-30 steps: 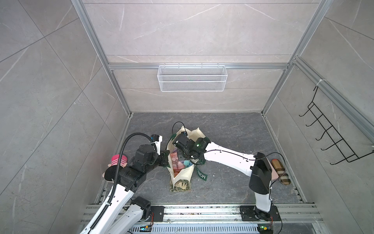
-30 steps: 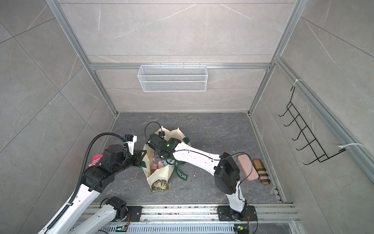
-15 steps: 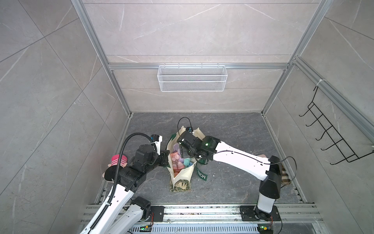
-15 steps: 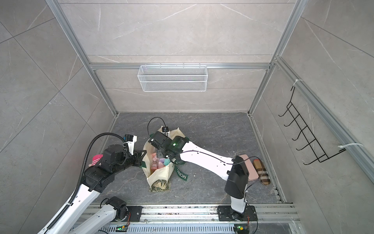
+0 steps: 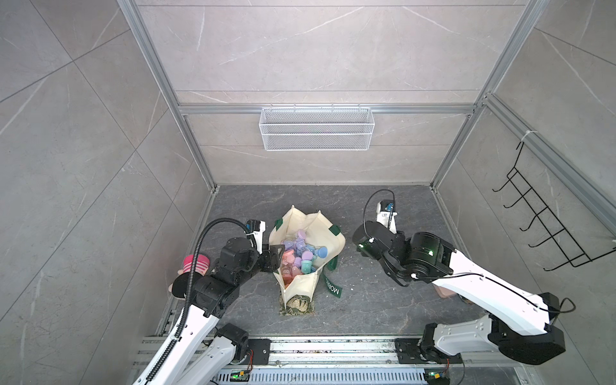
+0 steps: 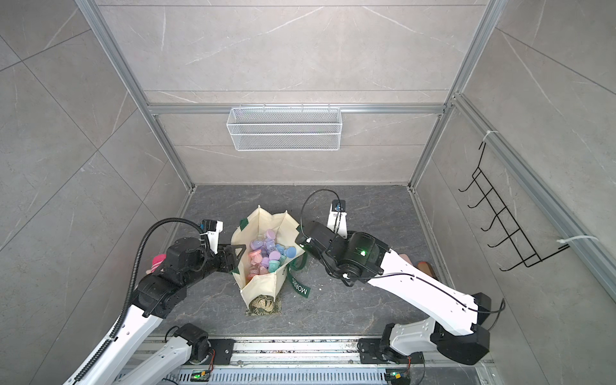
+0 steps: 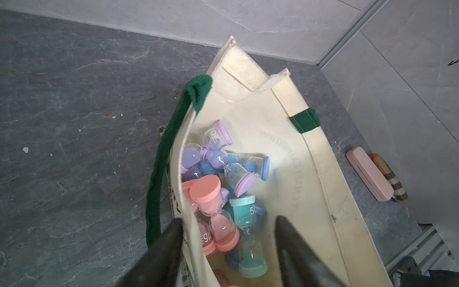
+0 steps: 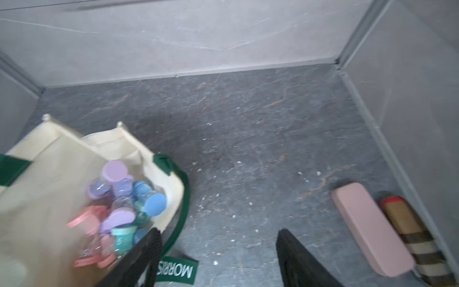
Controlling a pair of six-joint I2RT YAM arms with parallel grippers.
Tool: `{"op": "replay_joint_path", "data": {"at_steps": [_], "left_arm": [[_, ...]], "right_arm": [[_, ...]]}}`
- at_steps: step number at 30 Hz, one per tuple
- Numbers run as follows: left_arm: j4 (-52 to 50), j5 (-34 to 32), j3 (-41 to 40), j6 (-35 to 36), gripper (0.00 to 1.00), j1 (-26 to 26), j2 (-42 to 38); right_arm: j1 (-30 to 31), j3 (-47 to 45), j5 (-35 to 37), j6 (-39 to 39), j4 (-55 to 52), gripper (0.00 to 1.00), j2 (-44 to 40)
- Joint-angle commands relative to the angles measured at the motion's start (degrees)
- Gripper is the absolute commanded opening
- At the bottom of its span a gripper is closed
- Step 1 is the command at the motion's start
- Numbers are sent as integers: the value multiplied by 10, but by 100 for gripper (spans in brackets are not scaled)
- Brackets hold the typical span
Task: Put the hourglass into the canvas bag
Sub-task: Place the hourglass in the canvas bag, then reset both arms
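The right gripper (image 8: 218, 230) has come out of the canvas bag (image 5: 335, 241) and hangs beside it, fingers apart and empty. The left gripper (image 7: 228, 218) has let go, fingers apart around the bag's rim. The hourglasses (image 7: 206, 190) lie inside the bag, in the middle of the floor (image 5: 366, 206).

White shells, black joints. A ribbed black hose (image 5: 199, 245) runs along my left arm (image 5: 196, 328); a thin black cable (image 5: 366, 209) loops off my right arm (image 5: 493, 293). My left hand (image 7: 227, 221) and right hand (image 8: 218, 232): black tapered fingers (image 7: 293, 248).

Matt cream canvas bag (image 7: 285, 139) holds glossy clear hourglasses (image 7: 206, 191) with smooth plastic caps.
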Motion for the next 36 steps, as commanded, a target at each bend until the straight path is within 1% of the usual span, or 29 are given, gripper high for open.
{"op": "replay_joint_path", "data": {"at_steps": [1,5,6,7,8,9,10,12,14,16,17,18,19,20,21,22,23,25,26,28,29,31,32,33,34,35,36], "left_arm": [[13,-9,45,7,100,0,0],[-15,-31,89,4,100,1,19],[-26,-46,102,5,100,0,24],[-43,-76,119,9,100,0,30],[-63,-115,138,16,100,0,38],[-76,-151,151,29,100,1,47],[-89,-196,168,43,100,0,58],[-98,-281,191,70,99,1,80],[-93,-366,210,91,99,7,111],[-83,-416,219,97,99,29,139],[-62,-415,213,106,99,50,153],[-14,-406,187,138,99,75,162],[41,-413,155,160,99,95,171],[98,-431,118,182,99,117,186],[164,-445,71,206,99,136,204],[216,-438,31,222,99,153,220],[292,-424,-15,227,98,174,235],[442,-405,-118,208,96,209,269],[500,-386,-164,194,97,226,287],[576,-369,-224,182,100,236,317],[609,-358,-237,177,100,236,330],[631,-307,-236,180,100,237,357],[633,-273,-228,189,100,239,369],[625,-256,-221,180,100,246,374],[639,-233,-225,177,100,257,378],[678,-229,-242,172,100,266,387],[716,-227,-257,162,100,276,399]], "right_arm": [[1,-6,106,75,-108,76,-3],[0,-10,151,103,-148,78,-7],[0,-12,164,109,-154,78,-9],[0,-13,176,123,-167,78,-13],[-1,-14,186,171,-203,86,-17],[-2,-22,194,193,-218,91,-27],[-3,-43,199,172,-194,92,-46],[-19,-102,195,93,-96,93,-94],[-64,-176,156,8,28,94,-152],[-111,-254,129,-54,143,94,-197],[-125,-311,141,-100,223,95,-218],[-128,-370,163,-167,331,96,-233],[-128,-419,183,-209,404,99,-237],[-132,-455,210,-223,459,100,-237],[-144,-482,214,-228,488,100,-233],[-171,-506,198,-251,529,100,-228],[-210,-528,156,-264,560,100,-221],[-282,-563,89,-257,592,100,-198],[-308,-579,81,-260,612,100,-179],[-347,-592,79,-281,649,100,-142],[-358,-581,88,-283,644,100,-133],[-375,-615,64,-369,773,100,-122],[-394,-624,46,-386,805,100,-112],[-416,-628,21,-389,818,100,-97],[-433,-638,-13,-398,844,100,-82],[-446,-661,-45,-426,899,100,-59],[-454,-680,-63,-453,965,100,-35]]}}
